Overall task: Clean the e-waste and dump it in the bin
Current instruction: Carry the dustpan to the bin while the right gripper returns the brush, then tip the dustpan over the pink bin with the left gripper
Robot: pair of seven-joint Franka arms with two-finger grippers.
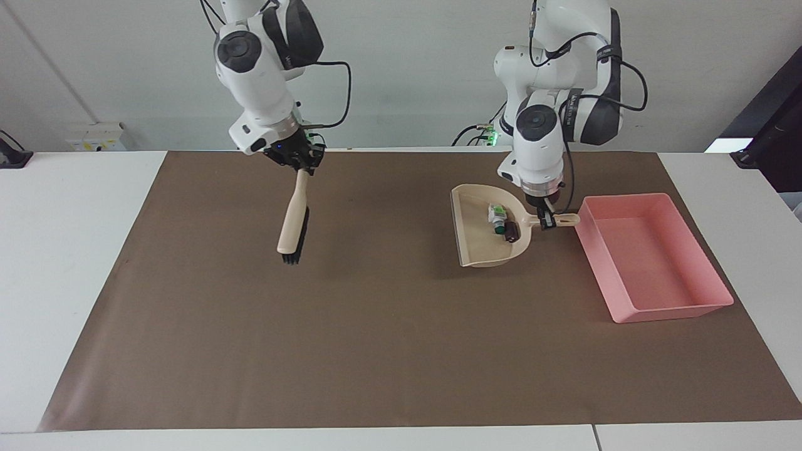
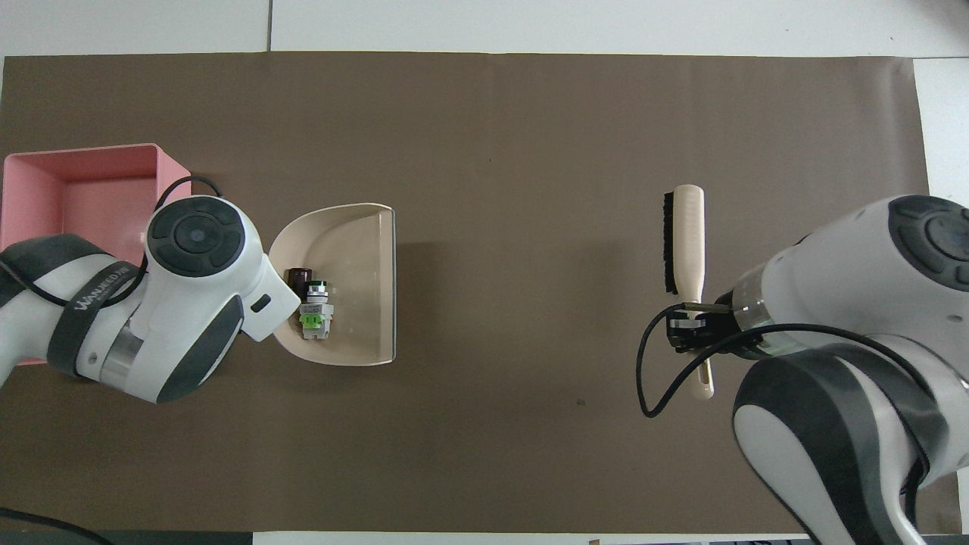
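Brown paper covers most of the white table, with a plain grey wall rising at the robots' end. Toward the left arm's end sits the pink bin, a deep box with upright walls. Just beside it, the left gripper is clamped on the handle of the beige dustpan, and the handle's tip reaches almost to the bin's rim; whether the two touch I cannot make out. The pan looks lifted a little off the paper, its open edge pointing toward the right arm's end. Both bits of e-waste lie in the pan close to the handle: the white cylinder with the green end and, touching it, the stubby dark cylinder. Well apart from all that, the right gripper hangs over the paper, closed on the thin end of the beige brush. That brush dangles tilted, black bristles low, clear of the surface
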